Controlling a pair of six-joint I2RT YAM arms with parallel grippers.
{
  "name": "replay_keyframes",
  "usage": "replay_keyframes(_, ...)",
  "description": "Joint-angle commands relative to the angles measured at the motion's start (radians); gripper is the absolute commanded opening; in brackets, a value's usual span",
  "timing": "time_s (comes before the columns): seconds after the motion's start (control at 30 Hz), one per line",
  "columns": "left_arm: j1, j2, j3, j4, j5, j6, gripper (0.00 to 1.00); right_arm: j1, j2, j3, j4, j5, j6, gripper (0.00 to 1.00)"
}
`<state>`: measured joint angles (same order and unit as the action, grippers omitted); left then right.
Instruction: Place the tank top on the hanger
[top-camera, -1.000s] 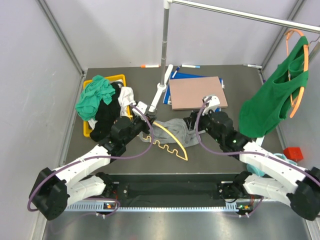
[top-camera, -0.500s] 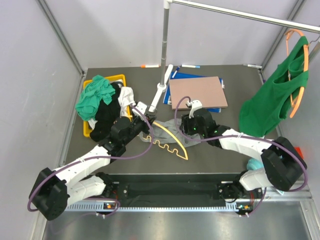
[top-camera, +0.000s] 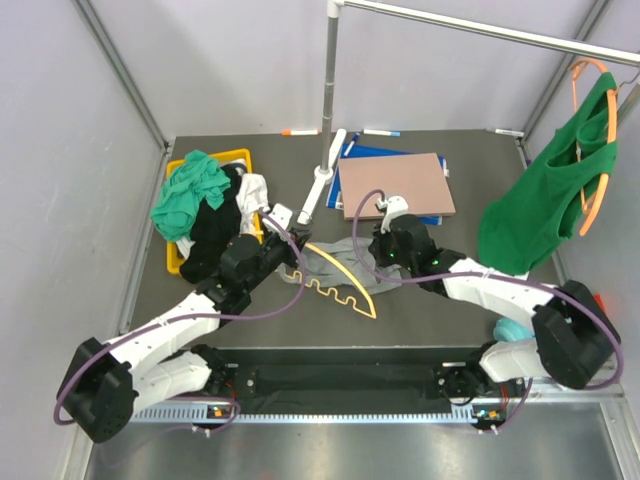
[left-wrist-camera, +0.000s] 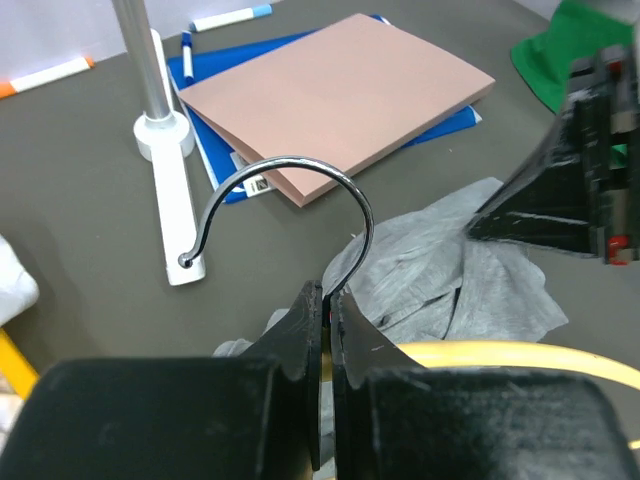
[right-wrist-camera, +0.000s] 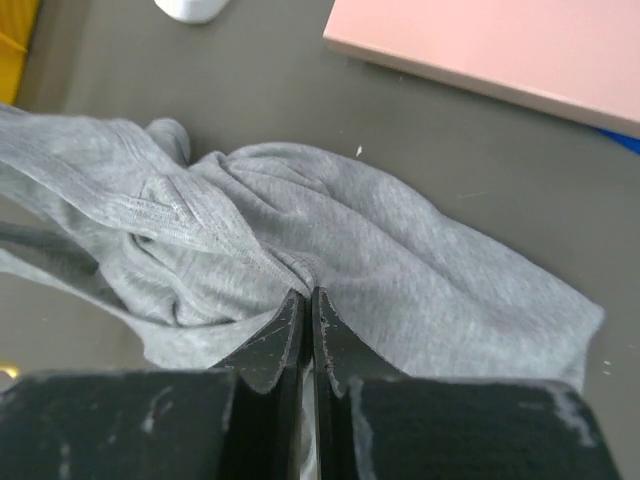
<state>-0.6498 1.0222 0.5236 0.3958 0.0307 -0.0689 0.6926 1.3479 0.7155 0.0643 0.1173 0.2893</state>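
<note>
Clamping hanger (left-wrist-camera: 500, 352) below hook, left jaws hide neck; right jaws pinched together on tank top (right-wrist-camera: 400, 250) fold, contact obscured.

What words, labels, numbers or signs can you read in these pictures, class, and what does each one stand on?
No text can be read.
A small black-and-white label on the blue folder is too blurred to read.
The markers show no legible print.

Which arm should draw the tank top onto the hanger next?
Right. The right gripper is pinched shut on a fold of the tank top, so it can likely pull the fabric over. The left gripper is occupied, clamped on the hanger.
</note>
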Motion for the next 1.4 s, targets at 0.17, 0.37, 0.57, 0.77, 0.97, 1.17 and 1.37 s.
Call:
replay_keyframes(0.17, -0.002, -0.129, 0.016, 0.103, -0.13, 0.014, 0.0, -0.001, -0.236, -0.04, -0.116, 0.019, 0.016, 0.0)
replay_keyframes(0.37, -0.002, -0.152, 0.038, 0.127, -0.238, 0.029, 0.0, -0.002, -0.329, -0.102, -0.152, -0.03, 0.036, 0.0)
replay_keyframes(0.57, -0.002, -0.149, 0.038, 0.199, -0.301, 0.075, 0.0, -0.001, -0.384, -0.111, -0.185, -0.083, 0.053, 0.0)
replay_keyframes(0.77, -0.001, -0.137, 0.023, 0.276, -0.339, 0.13, 0.0, -0.001, -0.437, -0.102, -0.224, -0.157, 0.082, 0.0)
replay_keyframes(0.97, -0.001, -0.14, 0.003, 0.317, -0.368, 0.146, 0.0, -0.001, -0.47, -0.096, -0.247, -0.208, 0.103, 0.0)
replay_keyframes(1.17, -0.001, -0.136, -0.025, 0.342, -0.353, 0.118, 0.0, -0.001, -0.49, -0.108, -0.167, -0.277, 0.154, 0.0)
replay_keyframes(1.37, -0.002, -0.11, -0.051, 0.363, -0.336, 0.078, 0.0, 0.007, -0.48, -0.08, -0.074, -0.324, 0.194, 0.0)
